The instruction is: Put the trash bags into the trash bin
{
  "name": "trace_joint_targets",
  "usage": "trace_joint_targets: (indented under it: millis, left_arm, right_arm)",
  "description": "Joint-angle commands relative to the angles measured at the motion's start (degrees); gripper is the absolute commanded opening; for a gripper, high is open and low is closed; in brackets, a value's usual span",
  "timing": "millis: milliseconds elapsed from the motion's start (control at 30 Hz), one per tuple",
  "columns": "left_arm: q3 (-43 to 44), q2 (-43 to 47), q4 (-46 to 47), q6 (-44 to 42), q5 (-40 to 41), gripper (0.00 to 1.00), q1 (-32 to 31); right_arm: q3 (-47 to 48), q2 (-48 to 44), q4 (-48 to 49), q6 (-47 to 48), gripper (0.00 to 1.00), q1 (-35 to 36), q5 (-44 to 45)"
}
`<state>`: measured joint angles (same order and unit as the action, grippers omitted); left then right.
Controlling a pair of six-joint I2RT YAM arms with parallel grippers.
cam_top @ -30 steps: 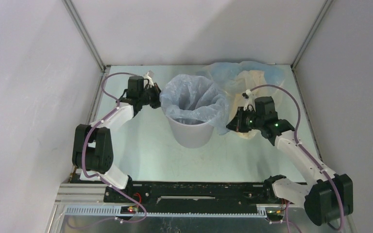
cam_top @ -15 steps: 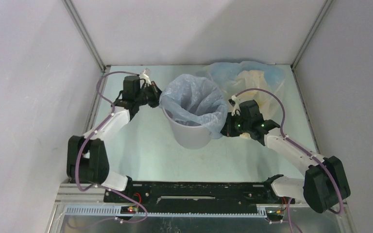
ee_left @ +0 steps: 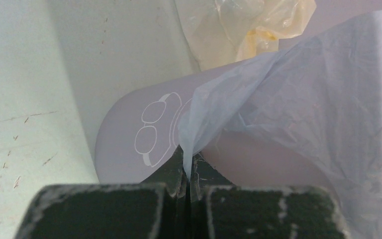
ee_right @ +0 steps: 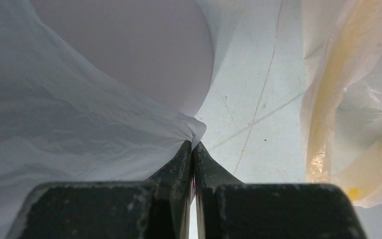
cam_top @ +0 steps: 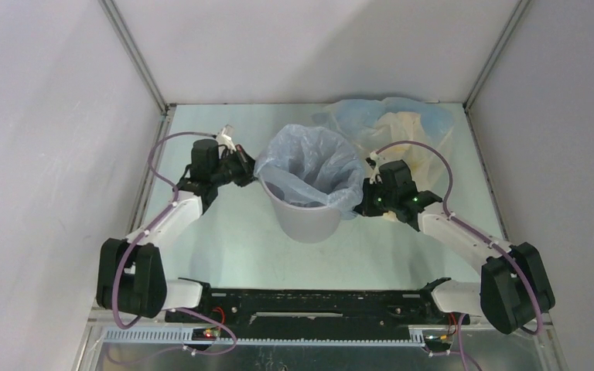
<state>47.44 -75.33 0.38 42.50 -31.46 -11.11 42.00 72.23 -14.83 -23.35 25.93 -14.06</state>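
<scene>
The light grey trash bin (cam_top: pixel 308 220) stands mid-table with a pale blue-grey trash bag (cam_top: pixel 309 158) lining it, its rim draped over the bin's edge. My left gripper (cam_top: pixel 249 175) is shut on the bag's left edge (ee_left: pixel 191 134) beside the bin wall (ee_left: pixel 124 149), which bears a white outline drawing. My right gripper (cam_top: pixel 361 202) is shut on the bag's right edge (ee_right: pixel 191 130), pulled down outside the bin (ee_right: pixel 144 55). Pale blue and cream-yellow bags (cam_top: pixel 402 124) lie crumpled at the back right.
The cream-yellow bag (ee_right: pixel 358 109) lies just right of my right gripper and shows beyond the bin in the left wrist view (ee_left: pixel 248 25). White enclosure walls and metal posts (cam_top: pixel 135 62) ring the table. The arm base rail (cam_top: pixel 309 305) runs along the near edge.
The right gripper has pulled the bag's edge lower along the bin's outside, in closer to the bin; the left one has risen slightly.
</scene>
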Motion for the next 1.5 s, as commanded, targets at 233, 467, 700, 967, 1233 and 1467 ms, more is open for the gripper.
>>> trace_joint_targets:
  millis: [233, 467, 700, 967, 1233, 1467]
  left_arm:
    - [-4.7, -6.0, 12.7, 2.9, 0.1, 0.0, -0.3]
    - [-3.9, -10.2, 14.4, 2.5, 0.2, 0.0, -0.3]
    - [-3.9, -8.9, 14.3, 2.4, 0.1, 0.0, -0.2]
    - [-4.9, -5.1, 13.4, 2.5, -0.3, 0.0, -0.2]
    - [-4.6, -9.4, 13.4, 0.6, 1.0, 0.0, -0.1]
    - [-3.2, -14.9, 12.1, -1.3, 2.9, 0.0, -0.1]
  right_arm:
    - [-2.0, -7.0, 1.8, 1.2, 0.25, 0.8, 4.2]
    - [-5.3, -13.8, 3.3, 1.0, 0.36, 1.2, 3.0]
    - [-5.9, -8.1, 4.6, 1.1, 0.4, 1.9, 1.5]
    - [-5.8, -3.9, 4.9, 0.9, 0.38, 0.1, 6.6]
    - [-6.1, -9.4, 4.3, 1.7, 0.36, 0.3, 6.0]
    - [-7.2, -14.3, 3.9, 2.2, 0.36, 0.7, 6.5]
